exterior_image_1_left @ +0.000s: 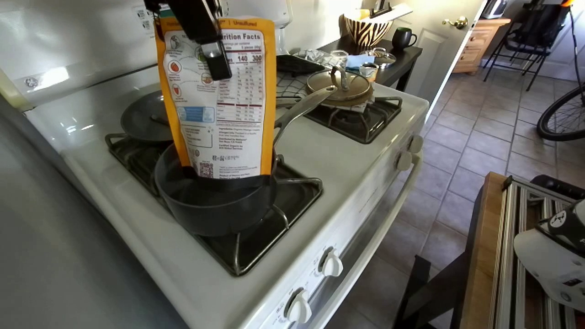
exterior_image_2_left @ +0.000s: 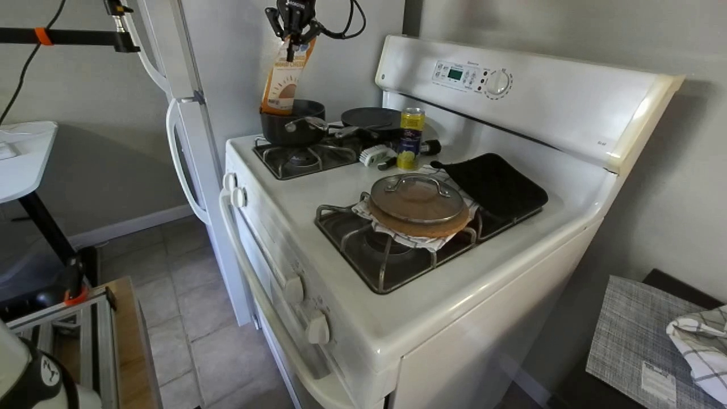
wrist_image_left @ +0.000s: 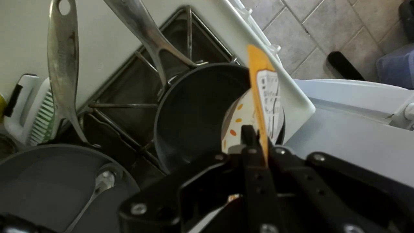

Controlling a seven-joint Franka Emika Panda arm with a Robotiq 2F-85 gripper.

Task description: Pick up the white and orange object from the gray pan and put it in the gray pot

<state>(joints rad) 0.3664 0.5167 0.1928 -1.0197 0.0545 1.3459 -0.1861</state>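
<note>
Left of centre in an exterior view, the pincer (exterior_image_2_left: 291,52) grips the white and orange pouch (exterior_image_2_left: 283,83) by its top, lower edge just at the mouth of the gray pot (exterior_image_2_left: 277,132)! Further right, here's the gray pan (exterior_image_2_left: 372,117), then a yellow-topped can (exterior_image_2_left: 410,139), and nearer, a glass lid (exterior_image_2_left: 417,201).

The place is marked as a home kitchen by its white gas range (exterior_image_2_left: 329,184), fitted with a digital oven panel (exterior_image_2_left: 461,75) and stood beside a refrigerator (exterior_image_2_left: 230,85). A saucepan (exterior_image_1_left: 219,219) and a frying pan (wrist_image_left: 45,181) are set on the range. A zebra-striped bowl (exterior_image_1_left: 368,32) and a black mug (exterior_image_1_left: 402,39) are held on a dark bench (exterior_image_1_left: 411,55), and a bicycle wheel (exterior_image_1_left: 543,125) is seen on the tiled floor (exterior_image_1_left: 461,169).
</note>
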